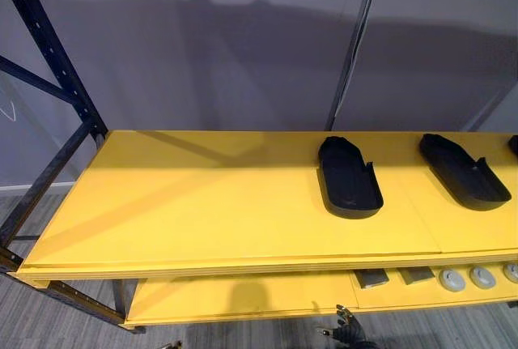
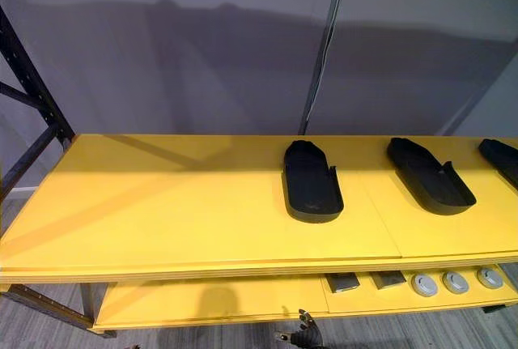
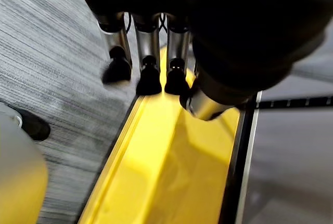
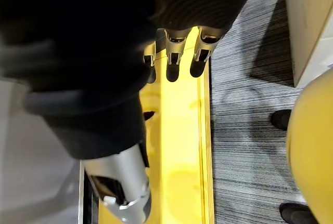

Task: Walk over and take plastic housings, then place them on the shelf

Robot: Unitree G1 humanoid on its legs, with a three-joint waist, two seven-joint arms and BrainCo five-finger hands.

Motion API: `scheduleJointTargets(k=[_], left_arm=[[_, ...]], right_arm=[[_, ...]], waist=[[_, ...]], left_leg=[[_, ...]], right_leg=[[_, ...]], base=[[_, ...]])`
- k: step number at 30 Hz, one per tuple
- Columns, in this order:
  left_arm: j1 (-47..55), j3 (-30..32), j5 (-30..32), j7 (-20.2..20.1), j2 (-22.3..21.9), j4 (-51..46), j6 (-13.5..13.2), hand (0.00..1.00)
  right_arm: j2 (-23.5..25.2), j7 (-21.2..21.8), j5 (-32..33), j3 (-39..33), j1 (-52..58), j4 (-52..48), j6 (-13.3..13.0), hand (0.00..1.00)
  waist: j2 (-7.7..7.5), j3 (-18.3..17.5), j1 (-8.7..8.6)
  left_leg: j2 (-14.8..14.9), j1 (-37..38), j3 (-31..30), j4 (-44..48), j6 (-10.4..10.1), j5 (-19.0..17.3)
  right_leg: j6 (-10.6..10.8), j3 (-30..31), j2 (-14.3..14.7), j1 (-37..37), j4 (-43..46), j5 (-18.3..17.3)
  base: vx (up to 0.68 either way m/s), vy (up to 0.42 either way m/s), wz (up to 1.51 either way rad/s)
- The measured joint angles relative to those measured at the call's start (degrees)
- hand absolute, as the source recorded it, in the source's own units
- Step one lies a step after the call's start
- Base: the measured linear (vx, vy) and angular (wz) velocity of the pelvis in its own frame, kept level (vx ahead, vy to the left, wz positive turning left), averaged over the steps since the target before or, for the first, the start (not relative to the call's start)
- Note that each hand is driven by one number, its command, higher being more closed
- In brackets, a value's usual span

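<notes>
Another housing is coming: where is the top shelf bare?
The top shelf is bare on its left half, from the black frame post to the nearest housing. A narrower strip is free between it and the second housing. Rightward, a third housing crowds the end.

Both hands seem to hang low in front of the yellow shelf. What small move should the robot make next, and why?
Probably step back and turn away to fetch another housing. The left hand and the right hand hang open and hold nothing. A black housing and a second housing already lie on the yellow shelf, and the left part of its top board is bare.
</notes>
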Motion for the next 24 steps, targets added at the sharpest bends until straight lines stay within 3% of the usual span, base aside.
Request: scheduleJointTargets(k=[8,19,24], left_arm=[[-3.40,-5.91,3.50,-0.70,0.12,1.72,0.00,0.00],[-4.47,-9.06,5.55,-0.65,0.62,2.02,-0.01,0.00],[-4.63,-8.43,4.98,-0.49,1.61,1.21,0.00,0.00]], right_arm=[[0.02,-0.54,2.42,-2.47,-0.46,0.01,-0.02,0.00],[1.09,-2.13,2.55,-6.49,-0.31,-0.13,-0.06,0.00],[1.65,-2.32,2.47,-6.69,-1.20,-3.49,-0.11,0.00]], waist=[[1.28,0.79,-0.67],[1.10,0.97,-1.31],[0.82,2.63,-1.19]], left_leg=[[0.87,0.43,2.93,-0.17,-0.48,-0.29],[1.52,0.93,4.16,0.22,-1.12,-0.71],[3.46,-1.49,6.95,7.07,-1.25,-4.46]], right_leg=[[0.00,2.71,1.14,-1.07,-0.10,-0.02],[-0.11,4.00,1.95,-1.03,-0.06,0.05],[-0.61,7.65,4.16,-3.25,1.76,0.40]], base=[[0.03,-0.009,-0.17],[-0.01,-0.015,-0.07],[-0.04,-0.021,-0.37]])
